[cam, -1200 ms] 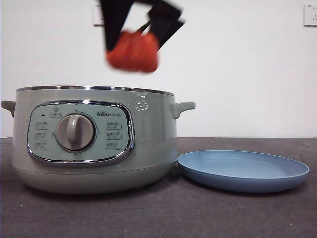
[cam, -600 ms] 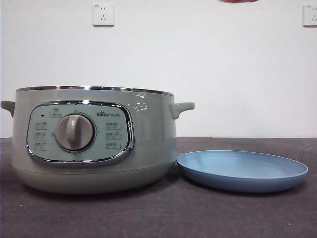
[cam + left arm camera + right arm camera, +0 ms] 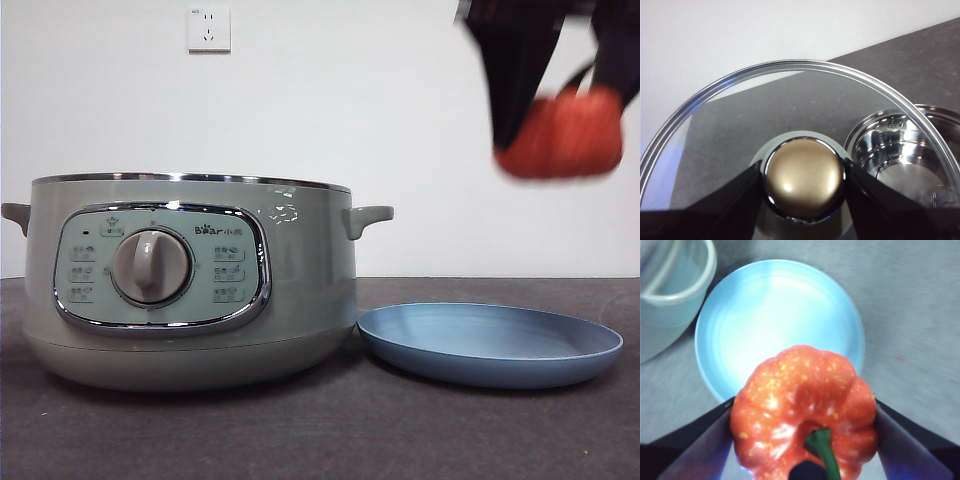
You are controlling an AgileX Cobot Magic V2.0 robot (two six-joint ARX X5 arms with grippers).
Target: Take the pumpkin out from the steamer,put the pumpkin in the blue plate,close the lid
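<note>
The blue plate (image 3: 490,345) lies near the tabletop's front right, just beside the steamer (image 3: 190,280), and it sits almost straight below the pumpkin (image 3: 562,133), which the right gripper (image 3: 560,110) pinches high in the air, stem (image 3: 821,450) up. The coming move looks like a plain descent. Farther off, the left gripper (image 3: 804,180) clamps the lid (image 3: 790,100) by its knob above the dark tabletop (image 3: 300,430), before a white wall (image 3: 400,100).

one pumpkin (image 3: 560,135), one steamer (image 3: 190,280), one blue plate (image 3: 490,345), one lid (image 3: 790,100), two grippers
</note>
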